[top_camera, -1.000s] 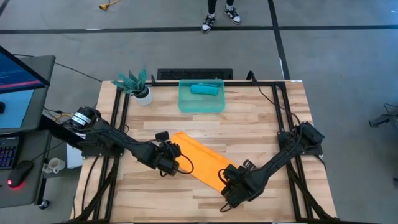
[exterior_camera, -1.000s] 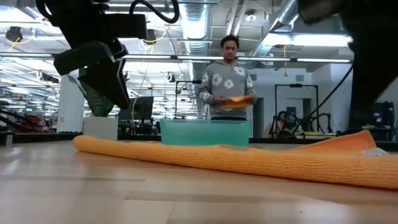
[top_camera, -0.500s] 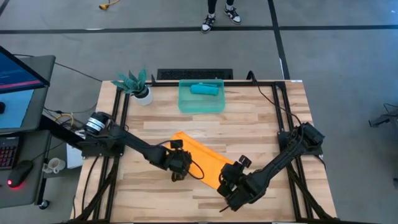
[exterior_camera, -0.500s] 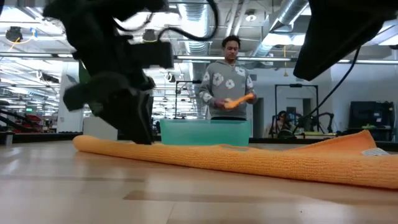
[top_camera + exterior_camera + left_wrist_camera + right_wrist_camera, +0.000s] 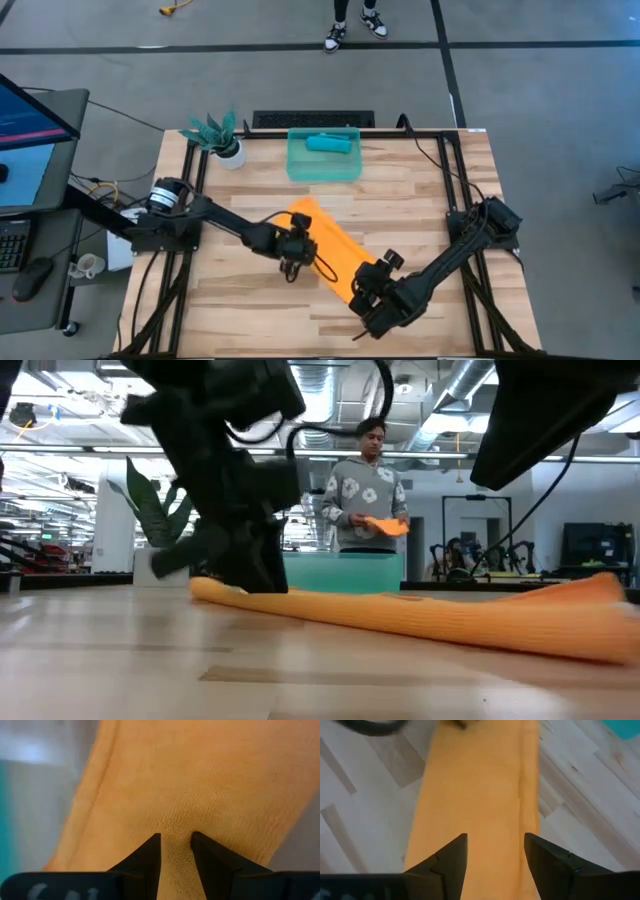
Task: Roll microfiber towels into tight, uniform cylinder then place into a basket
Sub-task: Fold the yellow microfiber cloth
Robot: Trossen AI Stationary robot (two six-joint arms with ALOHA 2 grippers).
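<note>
Teal towel roll [image 5: 327, 143]: already inside basket [image 5: 297, 166]
Orange towel [image 5: 330, 243]: flat, unrolled, near basket, rolling pending
Left gripper [image 5: 175, 843]: fingers apart, pressing on orange towel
Right gripper [image 5: 495, 855]: fingers apart over opposite end, nothing held

- The orange towel [image 5: 475, 805] is lying lengthwise on the pale wood surface [image 5: 360, 815].
- The right hand [image 5: 495, 851] is hovering over it, fingers [image 5: 451, 857] spread apart.

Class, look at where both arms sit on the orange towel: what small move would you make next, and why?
Probably lower the right end effector to pin its end of the orange towel: its fingers stand open above flat cloth, while the left end effector presses on the far end with its fingers apart, which looks drawn inward. The teal towel already lies in the basket.
</note>
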